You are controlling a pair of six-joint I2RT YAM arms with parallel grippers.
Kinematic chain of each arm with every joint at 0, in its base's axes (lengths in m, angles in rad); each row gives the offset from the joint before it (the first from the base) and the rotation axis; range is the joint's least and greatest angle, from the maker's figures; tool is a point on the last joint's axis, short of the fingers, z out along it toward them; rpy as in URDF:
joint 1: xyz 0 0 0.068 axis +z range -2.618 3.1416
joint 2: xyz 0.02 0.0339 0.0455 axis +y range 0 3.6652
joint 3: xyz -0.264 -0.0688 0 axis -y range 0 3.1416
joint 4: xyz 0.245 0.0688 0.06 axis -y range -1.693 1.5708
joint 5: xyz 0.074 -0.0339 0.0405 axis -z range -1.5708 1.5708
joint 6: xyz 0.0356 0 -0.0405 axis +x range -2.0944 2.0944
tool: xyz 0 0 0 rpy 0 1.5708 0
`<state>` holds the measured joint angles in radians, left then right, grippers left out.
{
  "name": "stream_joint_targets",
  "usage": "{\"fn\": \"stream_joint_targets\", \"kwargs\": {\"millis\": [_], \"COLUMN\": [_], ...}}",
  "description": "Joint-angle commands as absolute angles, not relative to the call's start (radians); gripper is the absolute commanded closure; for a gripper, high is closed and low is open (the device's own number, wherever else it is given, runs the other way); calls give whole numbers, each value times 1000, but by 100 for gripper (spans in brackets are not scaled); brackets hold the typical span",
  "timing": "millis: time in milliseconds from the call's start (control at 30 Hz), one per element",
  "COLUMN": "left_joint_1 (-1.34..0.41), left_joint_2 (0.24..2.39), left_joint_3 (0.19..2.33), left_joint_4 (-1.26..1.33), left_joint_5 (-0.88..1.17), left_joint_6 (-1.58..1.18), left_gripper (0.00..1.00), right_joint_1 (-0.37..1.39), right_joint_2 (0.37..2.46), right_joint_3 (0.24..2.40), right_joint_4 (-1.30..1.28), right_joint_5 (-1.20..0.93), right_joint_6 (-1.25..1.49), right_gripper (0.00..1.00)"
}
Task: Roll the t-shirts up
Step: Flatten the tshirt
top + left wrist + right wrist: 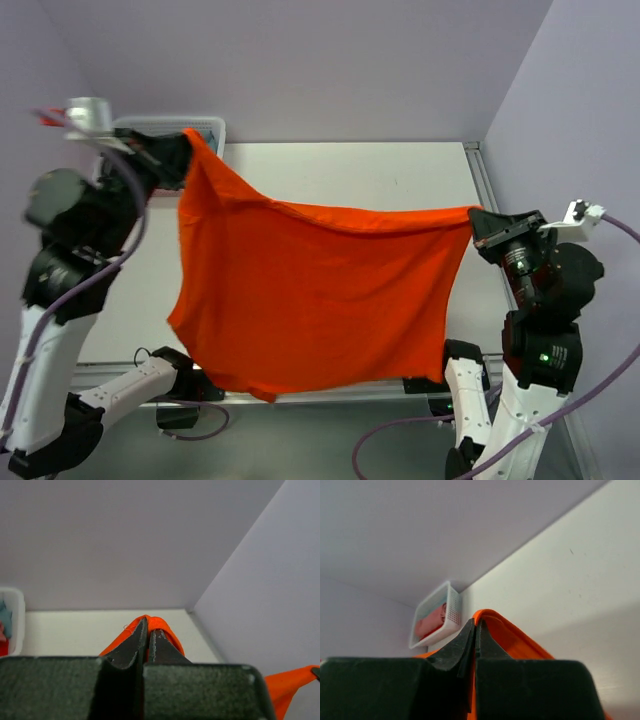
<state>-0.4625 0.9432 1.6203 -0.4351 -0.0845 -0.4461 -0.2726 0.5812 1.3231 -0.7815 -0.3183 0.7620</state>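
A bright orange t-shirt [315, 300] hangs spread in the air above the white table [400, 175], held up by its two top corners. My left gripper [185, 150] is shut on the upper left corner, high at the back left. My right gripper [477, 222] is shut on the upper right corner at mid right. In the left wrist view the jaws [148, 630] pinch an orange fold [157, 623]. Orange cloth [517, 640] is likewise clamped in my right gripper [476, 630] in the right wrist view. The shirt's lower hem droops over the table's near edge.
A white lattice basket [212, 128] stands at the back left corner, partly behind my left gripper; it shows as the basket [451, 615] with salmon-pink and light blue cloth rolls [431, 620] inside. Lilac walls [300, 60] close the back and right sides.
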Motion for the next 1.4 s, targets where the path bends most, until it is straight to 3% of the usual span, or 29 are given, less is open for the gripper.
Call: {"fn": "stream_joint_targets", "kwargs": {"millis": [0, 333, 667, 900, 1100, 1233, 1267, 1300, 1333, 1367], "left_joint_1": [-463, -465, -465, -457, -396, -377, -371, -370, -368, -370], "left_joint_2": [940, 1103, 1601, 1891, 2190, 2361, 2414, 2440, 2460, 2486], "left_joint_3": [1475, 1059, 1296, 1610, 2026, 2248, 2273, 2298, 2340, 2358], "left_joint_4": [-287, 47, 71, 2, -115, -80, -51, -40, -35, -37], "left_joint_5": [-92, -93, -195, -340, -354, -439, -440, -445, -457, -465], "left_joint_6": [-445, -508, -416, -336, -259, -146, -126, -106, -77, -68], "left_gripper": [100, 100, 100, 100, 100, 100, 100, 89, 67, 49], "right_joint_1": [-268, -270, -270, -230, -152, -137, -127, -126, -124, -124], "right_joint_2": [508, 462, 840, 1192, 1521, 1801, 1851, 1897, 1969, 1998], "right_joint_3": [1198, 698, 563, 718, 1015, 1325, 1389, 1447, 1547, 1593], "right_joint_4": [-675, -430, -74, 87, 107, 112, 94, 62, 40, 11], "right_joint_5": [-268, -179, -179, -158, -87, -78, -71, -68, -52, -42], "right_joint_6": [761, 844, 879, 920, 968, 973, 974, 974, 977, 980], "right_gripper": [100, 100, 100, 100, 100, 99, 92, 81, 50, 40]}}
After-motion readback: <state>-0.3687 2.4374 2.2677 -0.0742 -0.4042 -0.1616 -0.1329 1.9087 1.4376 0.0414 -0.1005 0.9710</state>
